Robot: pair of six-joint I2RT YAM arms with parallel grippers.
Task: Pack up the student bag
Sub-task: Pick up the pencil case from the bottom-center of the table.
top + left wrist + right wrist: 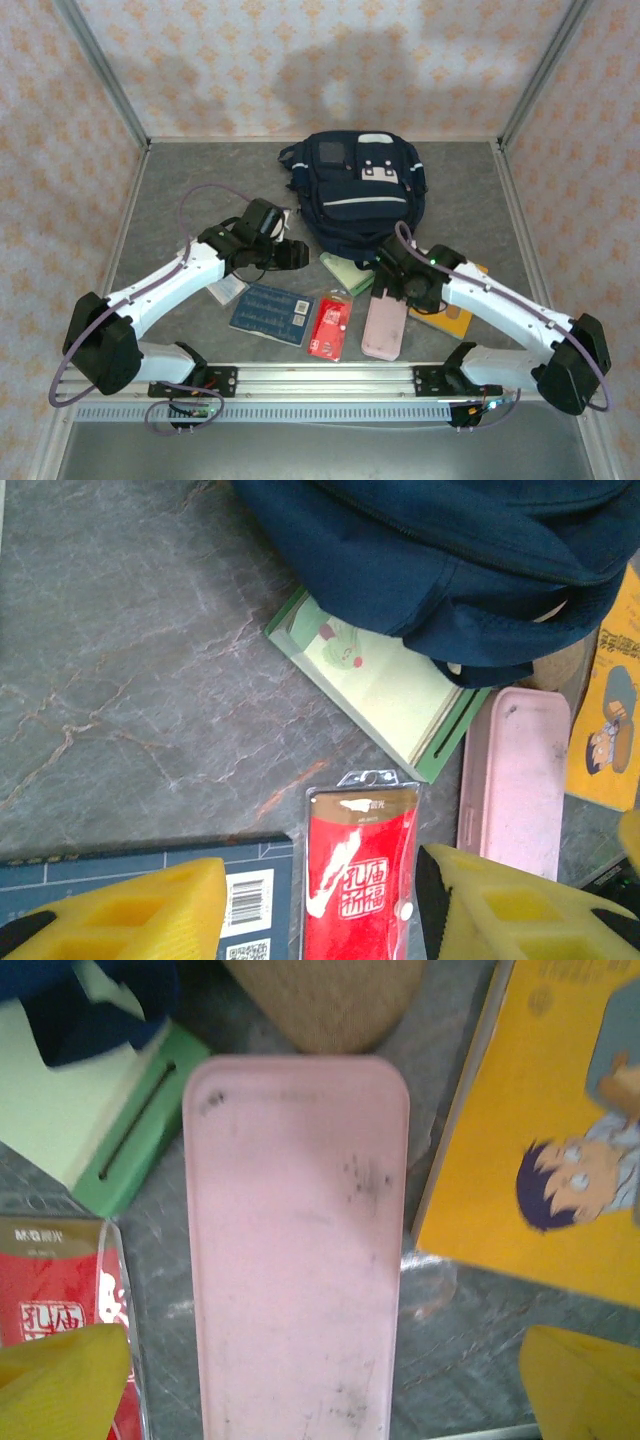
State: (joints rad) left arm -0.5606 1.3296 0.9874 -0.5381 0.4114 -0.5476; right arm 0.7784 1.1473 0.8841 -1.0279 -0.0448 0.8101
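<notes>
Left of the student bag the grey table lies bare only farther back, and on the bag's right it lies bare out to the frame. Behind the bag only a narrow strip runs to the wall. In front of the bag it's crowded: a green pad tucked under its near edge, then a blue book, red packet, pink case and yellow book side by side with slim gaps. The left gripper hangs off the bag's near-left corner, and the right gripper hangs over the pink case.
</notes>
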